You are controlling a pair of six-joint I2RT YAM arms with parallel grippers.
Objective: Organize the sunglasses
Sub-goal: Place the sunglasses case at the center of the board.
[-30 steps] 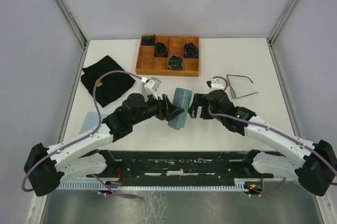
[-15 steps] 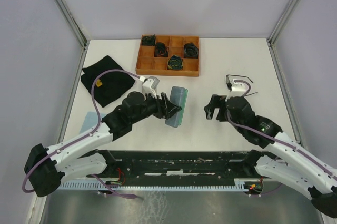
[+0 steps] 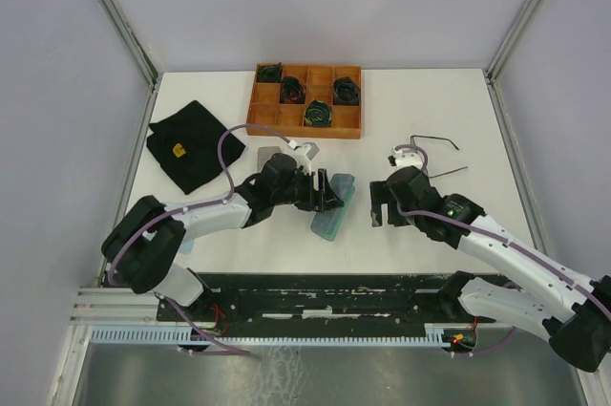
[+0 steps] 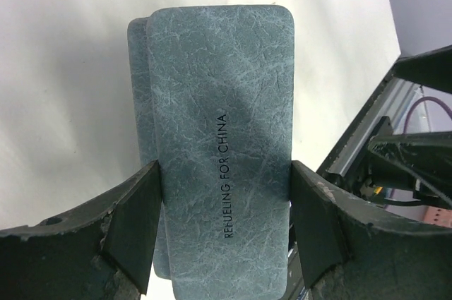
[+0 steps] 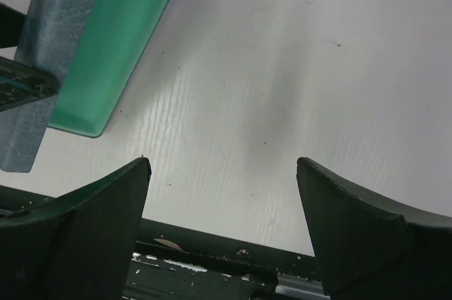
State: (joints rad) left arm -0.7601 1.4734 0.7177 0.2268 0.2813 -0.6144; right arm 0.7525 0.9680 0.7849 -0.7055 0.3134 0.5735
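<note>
The sunglasses [image 3: 430, 138] lie on the desk [image 3: 458, 100] just beyond the open, empty right gripper [image 3: 375, 203], arms running crosswise, while the left gripper [image 3: 329, 198] clamps a case [image 3: 334, 215].

left arm [image 3: 205, 218]: my white link shells, bulky black joint housings.
right arm [image 3: 496, 251]: same as my left, white shells and black joints.
cables [image 3: 222, 150]: purple, one running along each of my arms.
wrist blocks [image 3: 304, 149]: small white boxes at my wrists.
left tool [image 4: 226, 173]: two black wedge fingers [image 4: 134, 208], edges chipped, scuffed grey.
right tool [image 5: 222, 166]: black, broad curved fingers [image 5: 92, 222], smoother faces.
shoulder housings [image 3: 143, 253]: black, rounded.
</note>
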